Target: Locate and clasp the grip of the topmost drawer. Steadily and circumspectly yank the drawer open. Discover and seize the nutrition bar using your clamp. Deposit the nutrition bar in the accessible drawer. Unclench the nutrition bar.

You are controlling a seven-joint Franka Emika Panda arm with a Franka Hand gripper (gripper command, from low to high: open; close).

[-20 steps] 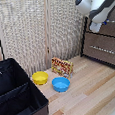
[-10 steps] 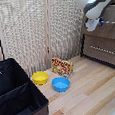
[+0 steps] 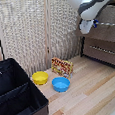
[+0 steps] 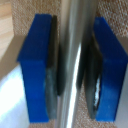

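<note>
My clamp (image 3: 88, 26) hangs from the white arm at the dresser in the exterior view's upper right, at the drawer (image 3: 109, 32). In the wrist view the clamp (image 4: 77, 70) has its blue fingers (image 4: 35, 65) on either side of the drawer's silver bar handle (image 4: 77, 45), and the dark pads press against the handle. The handle also shows in the exterior view (image 3: 106, 24). The nutrition bar (image 3: 62, 67), red and yellow, stands propped against the woven screen on the wooden floor, well apart from the clamp.
A yellow bowl (image 3: 40, 78) and a blue bowl (image 3: 60, 84) sit on the floor in front of the nutrition bar. A large black case (image 3: 16, 92) fills the exterior view's lower left. A woven screen (image 3: 36, 30) stands behind. Lower drawers (image 3: 103, 51) are under the top one.
The arm and clamp have shifted clearly, a little higher and toward the exterior view's left. The bowls and the nutrition bar have not moved.
</note>
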